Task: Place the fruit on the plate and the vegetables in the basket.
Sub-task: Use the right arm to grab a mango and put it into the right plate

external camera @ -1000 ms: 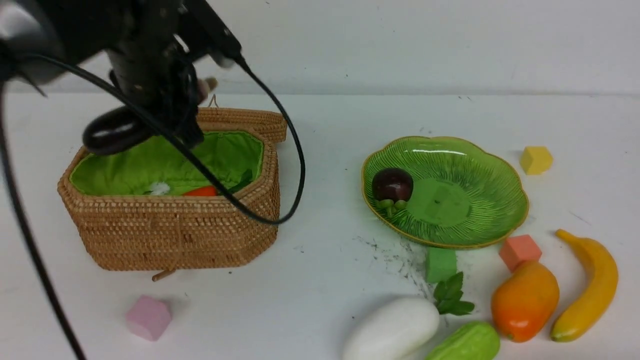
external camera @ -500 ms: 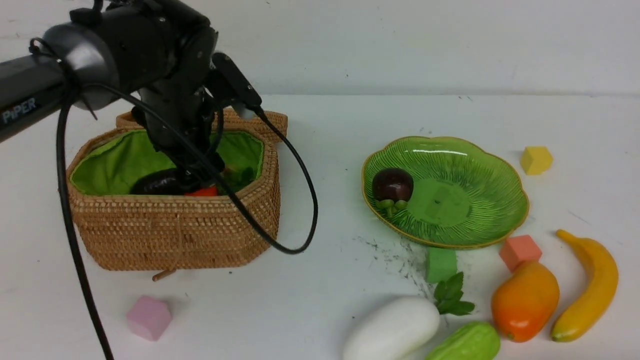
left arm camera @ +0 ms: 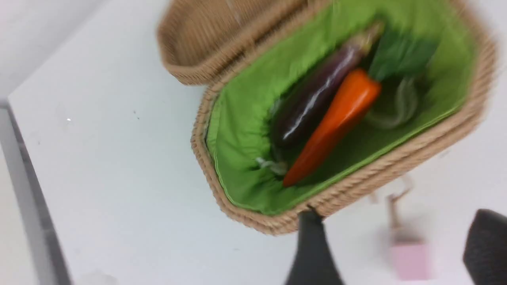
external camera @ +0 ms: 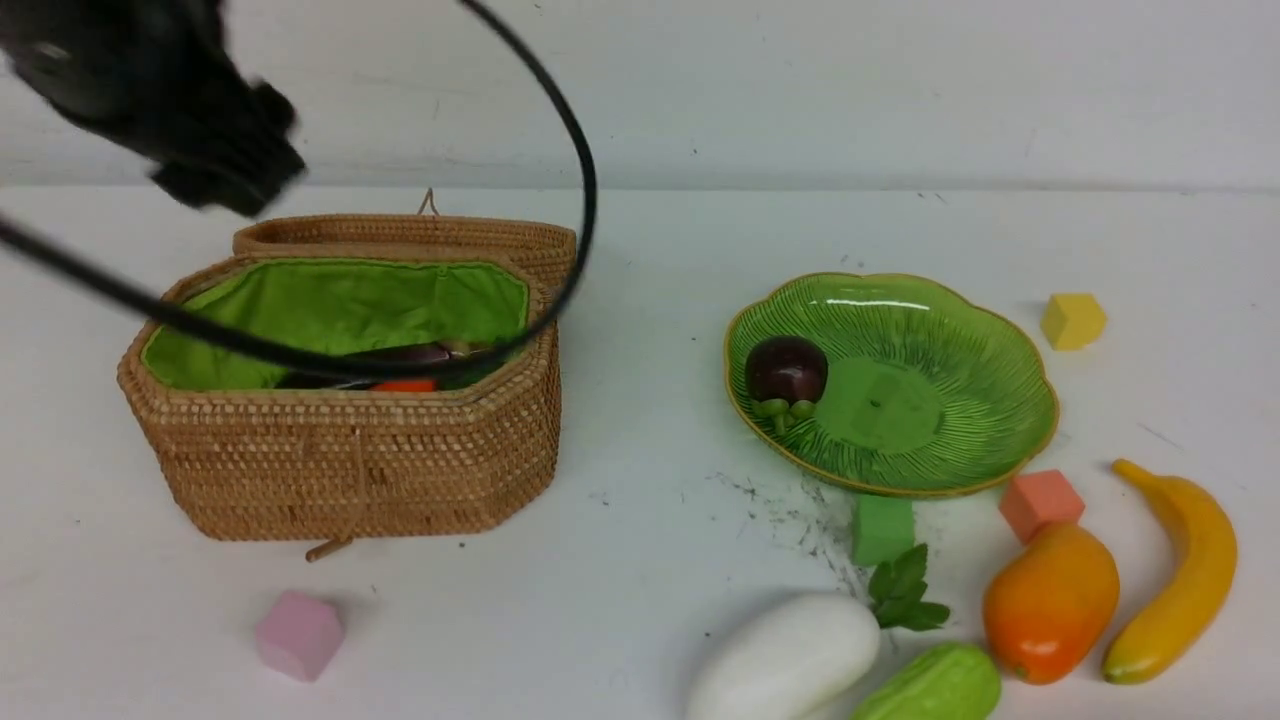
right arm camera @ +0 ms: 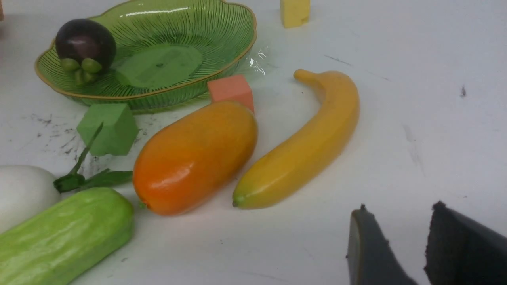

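Well left of the plate, my left gripper is hanging raised by the basket with fingers apart and empty, and the glossy dark eggplant is lying inside beside the orange carrot, so I am judging that drop finished. On the plate's left side the round purple mangosteen is sitting. In front of the plate the white radish and green cucumber are waiting, and right of them the mango and banana are lying near my right gripper, fingers apart on nothing, which next is needing to straddle a fruit's narrow width.
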{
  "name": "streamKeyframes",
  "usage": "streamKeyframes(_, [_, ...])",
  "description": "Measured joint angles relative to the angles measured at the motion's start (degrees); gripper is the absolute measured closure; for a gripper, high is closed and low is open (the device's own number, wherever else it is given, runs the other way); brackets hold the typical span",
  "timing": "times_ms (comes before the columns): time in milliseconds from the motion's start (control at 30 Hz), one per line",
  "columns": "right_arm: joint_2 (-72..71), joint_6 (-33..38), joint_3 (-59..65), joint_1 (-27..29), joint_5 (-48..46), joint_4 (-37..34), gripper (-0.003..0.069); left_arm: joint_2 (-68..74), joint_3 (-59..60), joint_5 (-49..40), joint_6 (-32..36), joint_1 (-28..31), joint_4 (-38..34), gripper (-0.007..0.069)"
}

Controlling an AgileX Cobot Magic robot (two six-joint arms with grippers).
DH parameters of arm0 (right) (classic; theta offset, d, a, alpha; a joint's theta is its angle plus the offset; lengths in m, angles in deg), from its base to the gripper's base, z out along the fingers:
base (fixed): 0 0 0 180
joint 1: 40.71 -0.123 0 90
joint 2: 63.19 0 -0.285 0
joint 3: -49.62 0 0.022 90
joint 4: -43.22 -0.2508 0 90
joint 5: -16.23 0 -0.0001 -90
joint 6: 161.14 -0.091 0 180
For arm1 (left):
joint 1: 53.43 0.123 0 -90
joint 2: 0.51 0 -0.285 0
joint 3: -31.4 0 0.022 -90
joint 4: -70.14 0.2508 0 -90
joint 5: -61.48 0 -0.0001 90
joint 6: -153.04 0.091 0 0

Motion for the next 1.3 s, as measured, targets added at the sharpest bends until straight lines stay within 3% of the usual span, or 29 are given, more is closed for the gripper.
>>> streamKeyframes(200, [0.00, 0.00, 0.00, 0.00, 0.00, 0.00, 0.0416, -20.36, 13.46, -0.11, -10.30, 0.00, -5.27, 0.0361])
streamKeyframes(367, [0.00, 0.00, 0.00, 0.00, 0.00, 0.00, 0.0416, -41.26, 33.33, 0.06, -16.81, 0.00, -10.26, 0.0537])
streamKeyframes(467, [0.00, 0.00, 0.00, 0.00, 0.00, 0.00, 0.0416, -57.95, 48.20, 7.87, -22.78, 0.00, -15.73, 0.0638])
streamKeyframes(733, [0.00, 0.00, 0.00, 0.00, 0.00, 0.00, 0.0416, -70.32, 61.44, 14.46, -31.19, 0.00, -17.52, 0.0638])
streamKeyframes(1300, [0.00, 0.00, 0.00, 0.00, 0.00, -0.01, 0.0416, -70.32, 61.85, 16.70, -31.77, 0.00, -16.40, 0.0638])
